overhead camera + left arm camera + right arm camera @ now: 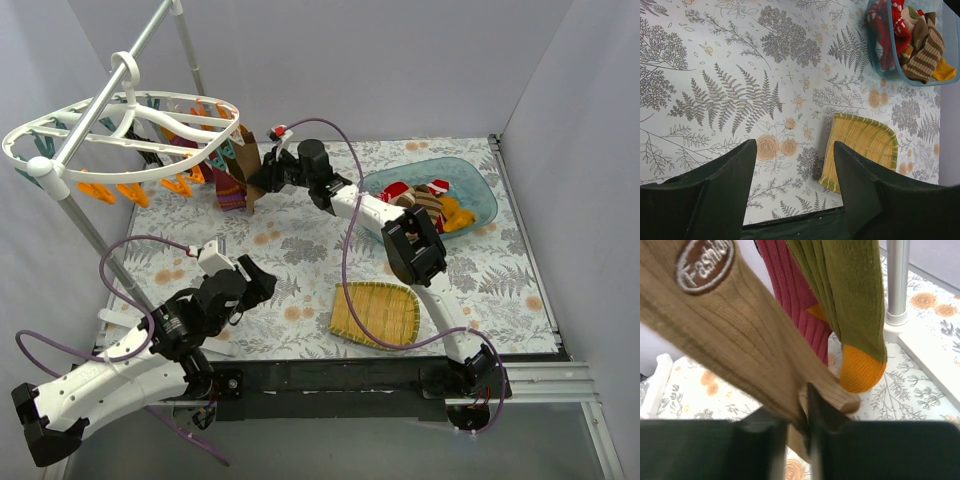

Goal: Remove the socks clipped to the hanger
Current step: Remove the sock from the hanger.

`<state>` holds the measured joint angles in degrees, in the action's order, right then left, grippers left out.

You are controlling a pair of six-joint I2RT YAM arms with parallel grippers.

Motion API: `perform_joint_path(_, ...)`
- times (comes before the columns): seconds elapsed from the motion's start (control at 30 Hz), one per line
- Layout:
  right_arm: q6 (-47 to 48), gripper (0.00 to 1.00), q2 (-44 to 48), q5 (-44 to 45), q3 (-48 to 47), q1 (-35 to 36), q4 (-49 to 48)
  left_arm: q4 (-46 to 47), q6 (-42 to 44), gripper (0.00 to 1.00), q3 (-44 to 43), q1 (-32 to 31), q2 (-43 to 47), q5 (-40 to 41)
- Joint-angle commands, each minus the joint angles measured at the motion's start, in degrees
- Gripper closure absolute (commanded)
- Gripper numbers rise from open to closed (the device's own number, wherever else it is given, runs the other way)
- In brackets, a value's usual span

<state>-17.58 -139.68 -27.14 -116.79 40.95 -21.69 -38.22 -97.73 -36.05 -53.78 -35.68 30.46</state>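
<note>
at the far left, the white oval hanger is seen hooked high on a slanted grey-white pole stand, with orange clips dangling beneath its frame. below it, near the front of the table, the left gripper is held low over the floral tablecloth; in the left wrist view its dark fingers are spread apart and nothing is held between them. a few socks are seen hanging from the right side of the hanger, just left of the right gripper, which is stretched out to them from the right. in the right wrist view the jaws of that gripper are shown closed on the middle of a tan sock marked with a brown oval label; the sock is drawn taut on a slant from the upper left down into the grip. just behind it, a red ribbed sock and an olive sock with an orange toe are hung side by side. further right, a woven bamboo tray is laid on the tablecloth, and at the far right more socks are heaped in a teal plastic basin.
</note>
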Motion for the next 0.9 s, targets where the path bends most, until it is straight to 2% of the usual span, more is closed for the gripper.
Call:
perform_joint_path(0.0,-0.5,0.83,6.8,0.0,4.4,0.1,-6.8,-0.7,1.1,0.38,-1.7,-0.2,1.5,1.6)
perform_joint_path(0.03,-0.4,0.92,8.2,0.2,6.2,0.1,-7.3,-0.7,1.2,0.38,-1.7,-0.2,1.8,1.6)
perform_joint_path(0.1,0.1,0.99,12.7,0.3,11.0,0.1,-8.2,0.1,1.8,0.38,-1.3,-0.2,2.8,1.4)
perform_joint_path(0.3,1.7,0.99,25.6,0.7,23.9,0.5,-9.9,2.7,4.2,0.38,-0.9,-0.2,5.1,0.4)
perform_joint_path(0.4,3.2,0.99,31.2,0.3,27.8,1.3,-7.7,3.5,5.3,0.38,-1.3,-0.3,5.7,0.4)
perform_joint_path(0.67,9.3,0.99,42.8,2.1,32.1,4.9,3.3,6.8,8.3,0.38,-2.3,-0.3,7.6,-0.3)
perform_joint_path(0.87,12.8,0.99,48.0,3.6,32.5,8.5,11.2,8.2,10.5,0.38,-3.1,-0.2,8.7,0.2)
